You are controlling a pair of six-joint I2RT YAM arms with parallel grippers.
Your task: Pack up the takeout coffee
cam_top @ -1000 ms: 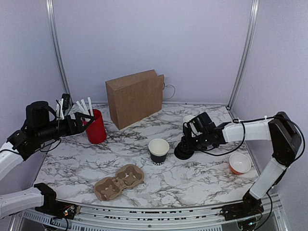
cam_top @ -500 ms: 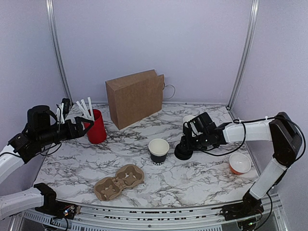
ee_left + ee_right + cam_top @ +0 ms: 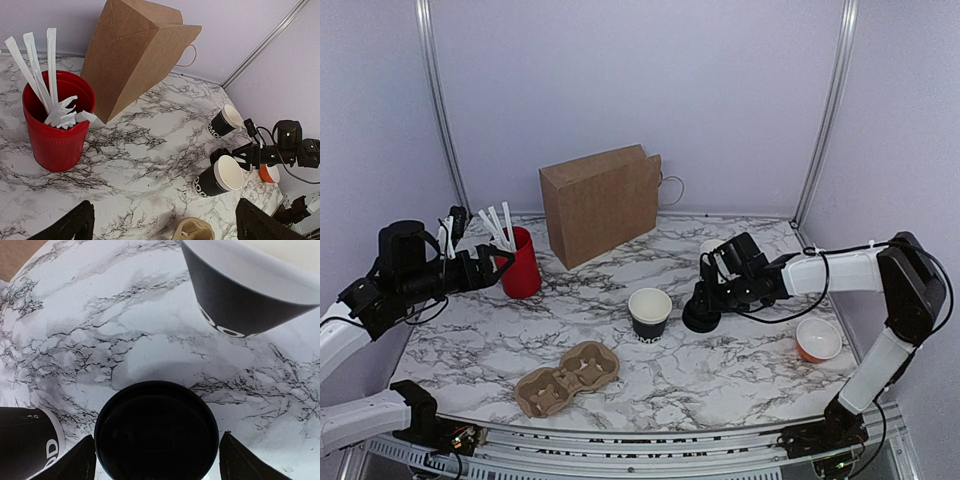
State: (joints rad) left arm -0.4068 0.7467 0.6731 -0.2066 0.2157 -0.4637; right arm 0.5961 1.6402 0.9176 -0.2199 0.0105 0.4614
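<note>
Black round lids show from above in the right wrist view; there is no cup under them. In the top view the lids lie right of centre on the marble table (image 3: 720,380). My right gripper (image 3: 704,306) straddles them, open, with a fingertip (image 3: 80,462) just off each side of the lids. My left gripper (image 3: 505,262) hangs open and empty at the left, beside the red cup of white sticks (image 3: 521,262). The left wrist view shows the left gripper (image 3: 167,227) with the red cup ahead of it.
A black cup with a white inside (image 3: 650,312) stands just left of the lids, and a second one (image 3: 712,247) behind them. An orange cup (image 3: 818,340) sits near the right edge. A brown paper bag (image 3: 602,203) stands at the back. A cardboard cup carrier (image 3: 568,378) lies at the front.
My right gripper's jaws have widened slightly around the lids. The left gripper has come down a little, still beside the red cup.
</note>
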